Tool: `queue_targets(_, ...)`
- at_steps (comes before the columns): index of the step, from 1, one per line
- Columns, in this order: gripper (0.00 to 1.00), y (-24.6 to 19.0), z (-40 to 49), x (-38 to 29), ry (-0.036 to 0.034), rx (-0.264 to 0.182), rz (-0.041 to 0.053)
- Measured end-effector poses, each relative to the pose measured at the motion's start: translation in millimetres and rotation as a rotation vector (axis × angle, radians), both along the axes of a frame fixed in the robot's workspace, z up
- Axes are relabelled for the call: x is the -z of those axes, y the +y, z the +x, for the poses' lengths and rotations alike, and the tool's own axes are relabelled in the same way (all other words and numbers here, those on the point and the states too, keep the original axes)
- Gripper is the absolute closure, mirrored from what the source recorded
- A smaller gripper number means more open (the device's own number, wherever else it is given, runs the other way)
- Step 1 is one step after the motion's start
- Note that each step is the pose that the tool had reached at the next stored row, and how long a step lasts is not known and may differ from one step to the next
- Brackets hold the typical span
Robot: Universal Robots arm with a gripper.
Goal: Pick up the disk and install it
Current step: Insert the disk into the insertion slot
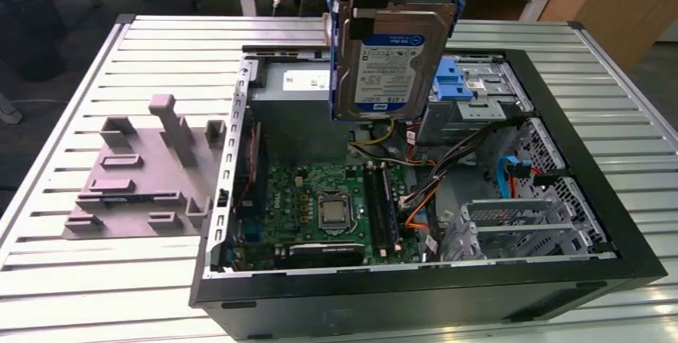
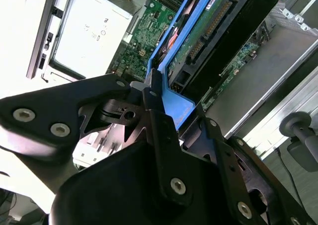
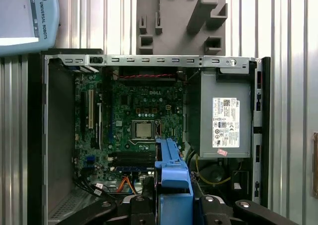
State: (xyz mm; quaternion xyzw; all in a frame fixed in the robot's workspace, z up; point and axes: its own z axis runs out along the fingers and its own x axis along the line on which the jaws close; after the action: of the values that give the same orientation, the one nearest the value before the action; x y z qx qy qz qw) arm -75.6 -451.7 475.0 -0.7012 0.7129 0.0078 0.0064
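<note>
Slatted worktop (image 1: 106,295) carries the open case (image 1: 424,299). Hand (image 2: 156,98) clamps disk (image 1: 387,65) by its blue frame (image 3: 174,170), upright, above the case near the bay (image 1: 477,81). Risk: tilt at entry could snag cables (image 1: 466,152) or jam frame.

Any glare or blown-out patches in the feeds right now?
Second wrist view: blown out to white beside the power-supply box. Exterior view: even light, no glare on the disk label. First wrist view: even light, case interior mildly shadowed.
</note>
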Motion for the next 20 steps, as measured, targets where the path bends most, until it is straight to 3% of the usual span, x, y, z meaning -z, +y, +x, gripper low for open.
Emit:
queue_targets(11,0.63,-1.3,1.7,0.0,0.0000,0.000,0.0000)
queue_targets(20,0.63,-10.1,1.7,0.0,0.0000,0.000,-0.0005)
